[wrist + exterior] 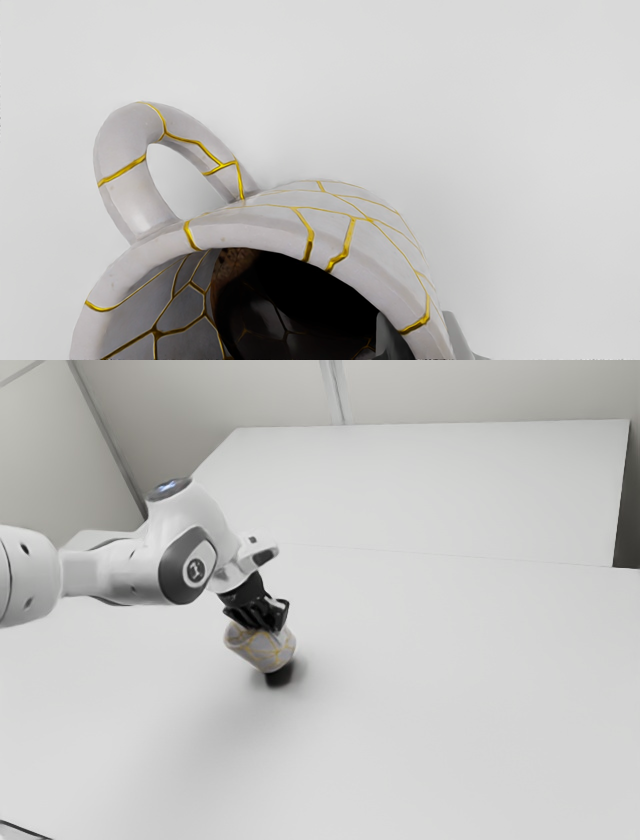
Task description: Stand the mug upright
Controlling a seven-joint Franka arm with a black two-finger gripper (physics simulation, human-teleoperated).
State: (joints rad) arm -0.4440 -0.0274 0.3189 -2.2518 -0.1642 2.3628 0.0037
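The gripper (272, 622) reaches down to the white mug with gold lines (262, 647), which leans at a tilt below it in the exterior view. A dark patch lies directly under the mug; whether the mug touches the table there, I cannot tell. In the wrist view the mug (270, 227) turns its open mouth toward my hand, its looped handle standing out from the side. The gripper (424, 334) is shut on the mug's wall near the rim, one fingertip inside the mouth and the other outside.
A wide white table (450, 690) stretches around the mug. Behind it stands another pale surface (430, 490), with walls beyond. A dark-edged object (22, 831) shows at the exterior view's lower left corner.
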